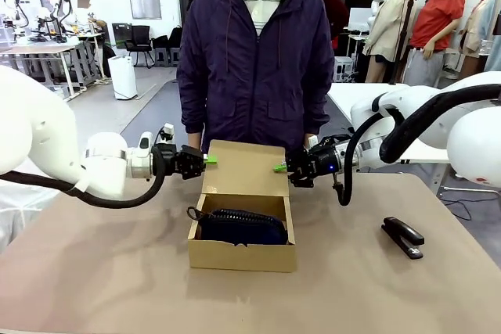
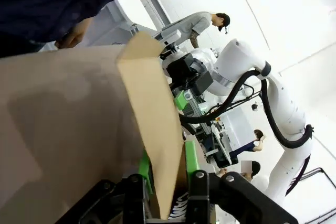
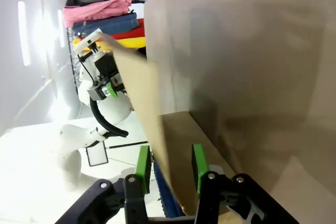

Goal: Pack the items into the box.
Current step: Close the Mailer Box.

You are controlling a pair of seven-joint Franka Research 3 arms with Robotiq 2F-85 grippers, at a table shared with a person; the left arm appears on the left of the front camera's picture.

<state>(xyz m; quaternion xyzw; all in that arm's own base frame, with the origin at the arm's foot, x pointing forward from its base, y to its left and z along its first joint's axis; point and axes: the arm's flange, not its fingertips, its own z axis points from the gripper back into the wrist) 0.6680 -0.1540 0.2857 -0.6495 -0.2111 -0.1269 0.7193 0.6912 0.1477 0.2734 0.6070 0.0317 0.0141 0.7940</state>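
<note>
Two claws, the left claw and right claw, each pinch an upright edge of the box's lid, with the pouch inside the box on the tabletop, so both should swing it down evenly together.

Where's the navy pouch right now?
Front view: the navy pouch lies inside the open cardboard box at table centre, below the raised flap lid; the stapler sits to the right.
</note>
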